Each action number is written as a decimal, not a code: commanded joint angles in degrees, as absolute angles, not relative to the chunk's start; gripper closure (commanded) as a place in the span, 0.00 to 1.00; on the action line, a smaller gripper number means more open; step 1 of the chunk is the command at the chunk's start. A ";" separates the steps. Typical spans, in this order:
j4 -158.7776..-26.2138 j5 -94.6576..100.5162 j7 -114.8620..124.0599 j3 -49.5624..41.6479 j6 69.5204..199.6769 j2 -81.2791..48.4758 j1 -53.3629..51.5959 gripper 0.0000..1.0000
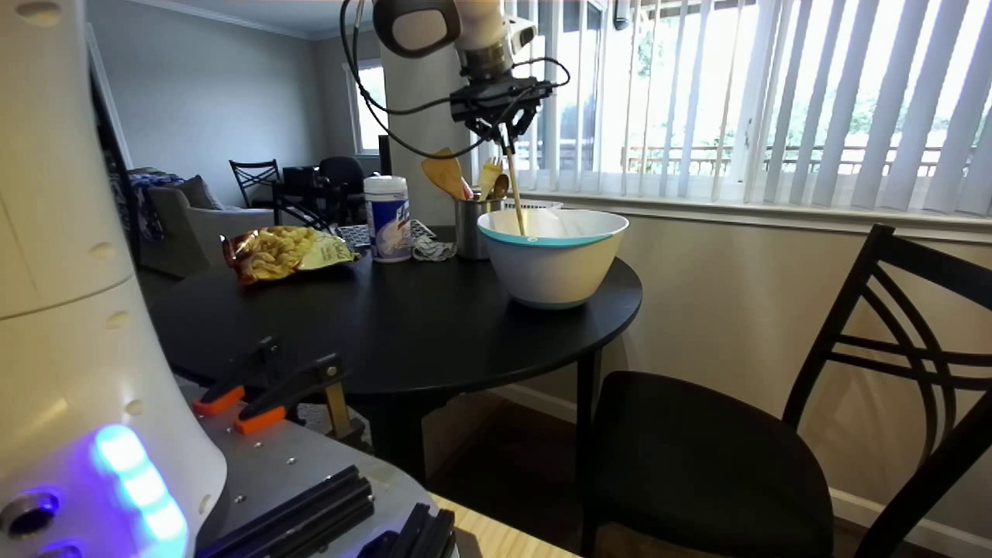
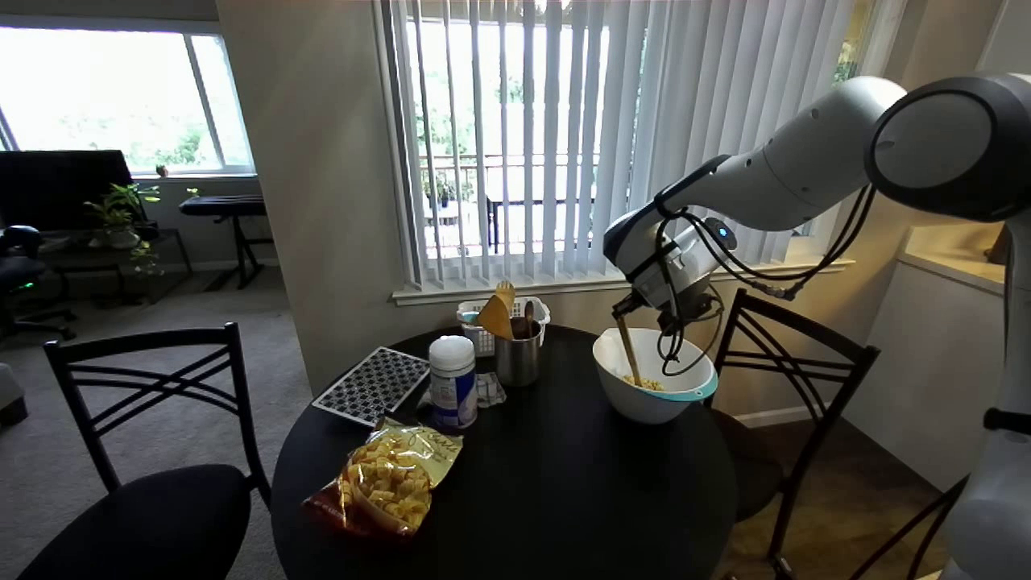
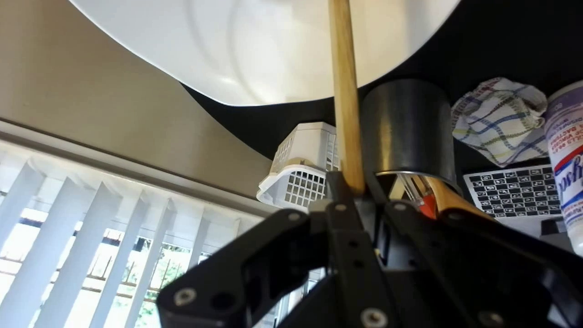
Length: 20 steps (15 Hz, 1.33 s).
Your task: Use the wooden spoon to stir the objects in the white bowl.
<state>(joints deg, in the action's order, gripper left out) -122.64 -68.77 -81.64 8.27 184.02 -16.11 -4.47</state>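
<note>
low in the wrist view, the gripper point(image 3: 355, 182) clamps the spoon point(image 3: 345, 82) near its end, presumably to leave enough length to reach the yellow bits point(image 2: 651, 384) inside the bowl point(image 2: 644, 409).

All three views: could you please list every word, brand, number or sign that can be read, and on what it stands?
"BACTERIA": small red print on the tub, wrist view.
Perhaps "Lysol": big white letters on the tub, cut off by the picture's edge.
Other print on the tub: too blurred.
Snack bag: lettering too blurred.
Checkered board: markings too small.
Bowl: mark on the rim too small.
</note>
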 commanded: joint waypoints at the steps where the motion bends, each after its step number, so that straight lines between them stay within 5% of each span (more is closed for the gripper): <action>1: -123.14 -68.95 -81.80 9.20 183.07 -15.44 -5.22 0.96; 12: -128.83 -67.16 -86.51 8.78 185.35 -12.36 -6.09 0.95; 13: -129.52 -66.32 -86.49 8.41 184.79 -12.28 -6.26 0.64; 20: -131.53 -63.15 -85.94 7.80 184.42 -12.16 -6.28 0.26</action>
